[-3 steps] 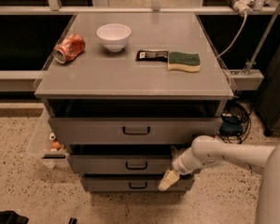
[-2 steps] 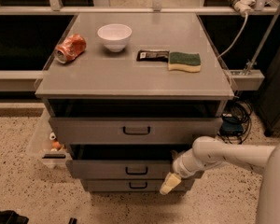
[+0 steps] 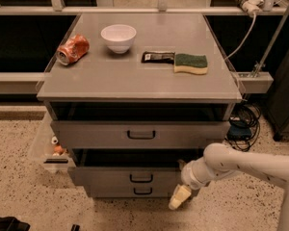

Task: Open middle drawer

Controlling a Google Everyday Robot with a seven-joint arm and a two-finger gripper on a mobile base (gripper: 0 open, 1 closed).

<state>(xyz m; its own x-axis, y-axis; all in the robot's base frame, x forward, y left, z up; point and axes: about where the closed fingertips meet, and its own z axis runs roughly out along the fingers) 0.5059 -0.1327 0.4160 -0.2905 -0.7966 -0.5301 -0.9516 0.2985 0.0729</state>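
The middle drawer [image 3: 106, 176] is a grey flat front with a small black bar handle [image 3: 141, 178]. It stands pulled out from the cabinet, with a dark gap above it. My gripper [image 3: 179, 197] has cream-coloured tips on a white arm [image 3: 241, 163] that comes in from the right. It hangs at the right end of the middle drawer's front, just below its lower corner and to the right of the handle. It holds nothing that I can see.
The tall top drawer [image 3: 86, 134] is slightly out; the short bottom drawer [image 3: 111, 192] sits below. On the cabinet top [image 3: 135, 76] lie a crushed can [image 3: 72, 49], a white bowl [image 3: 118, 37], a black packet [image 3: 158, 57] and a sponge [image 3: 190, 63]. A clear bin [image 3: 49, 146] sits at left, cables [image 3: 243, 119] at right.
The middle drawer has slid further out toward the camera. My gripper has moved toward the camera along its right end.
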